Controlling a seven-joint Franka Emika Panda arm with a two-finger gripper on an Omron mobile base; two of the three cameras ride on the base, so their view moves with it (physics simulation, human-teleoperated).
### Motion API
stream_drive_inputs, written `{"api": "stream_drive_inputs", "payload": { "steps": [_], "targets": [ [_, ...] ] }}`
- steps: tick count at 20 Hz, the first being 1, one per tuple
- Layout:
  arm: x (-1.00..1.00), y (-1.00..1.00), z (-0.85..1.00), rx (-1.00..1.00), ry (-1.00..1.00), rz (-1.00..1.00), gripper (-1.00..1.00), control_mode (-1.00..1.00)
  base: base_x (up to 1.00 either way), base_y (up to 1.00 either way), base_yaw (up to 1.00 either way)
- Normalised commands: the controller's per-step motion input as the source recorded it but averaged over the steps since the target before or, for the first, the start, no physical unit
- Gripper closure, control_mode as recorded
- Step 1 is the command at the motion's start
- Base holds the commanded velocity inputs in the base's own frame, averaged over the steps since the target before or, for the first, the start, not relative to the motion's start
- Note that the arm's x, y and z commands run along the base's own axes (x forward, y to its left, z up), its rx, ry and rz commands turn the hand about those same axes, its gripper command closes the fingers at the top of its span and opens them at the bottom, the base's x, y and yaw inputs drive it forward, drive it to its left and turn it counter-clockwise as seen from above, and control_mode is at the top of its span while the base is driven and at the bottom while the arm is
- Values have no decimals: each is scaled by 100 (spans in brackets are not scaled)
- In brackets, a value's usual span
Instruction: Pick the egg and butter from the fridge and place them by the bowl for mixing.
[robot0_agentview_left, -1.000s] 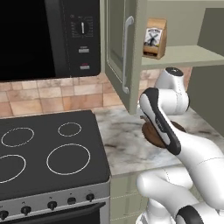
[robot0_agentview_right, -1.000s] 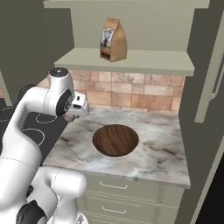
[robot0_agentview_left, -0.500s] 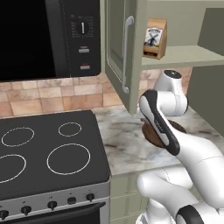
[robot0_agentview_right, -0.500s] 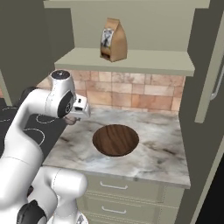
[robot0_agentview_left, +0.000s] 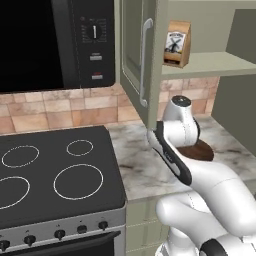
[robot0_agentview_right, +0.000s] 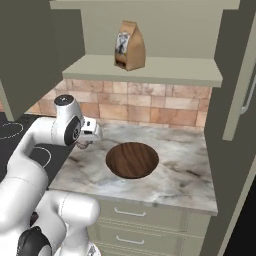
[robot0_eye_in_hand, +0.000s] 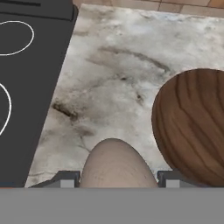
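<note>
Marble counter (robot0_eye_in_hand: 113, 70): egg (robot0_eye_in_hand: 116, 164) (held) within end effector (robot0_eye_in_hand: 117, 178), beside bowl (robot0_eye_in_hand: 194, 122).

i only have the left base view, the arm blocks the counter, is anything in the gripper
Observer: Yes. In the hand view the gripper is shut on the egg, which sits between the finger tips.
Operator: where is it relative to the bowl
Observer: In the right base view the gripper hangs over the marble counter, left of the bowl, on the stove side.
Operator: butter there yet
Observer: No butter lies by the bowl; a brown bag stands on the shelf above.
</note>
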Motion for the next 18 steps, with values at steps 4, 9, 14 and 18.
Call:
{"api": "stream_drive_inputs", "payload": {
  "steps": [4,9,14,18],
  "targets": [
    [34,2,-42,-2,-20,0,100,-100,0,0,0],
    [51,-2,-25,0,0,3,100,-100,0,0,0],
    [47,0,-26,0,13,6,100,-100,0,0,0],
    [23,1,-24,-2,3,9,100,-100,0,0,0]
  ]
}}
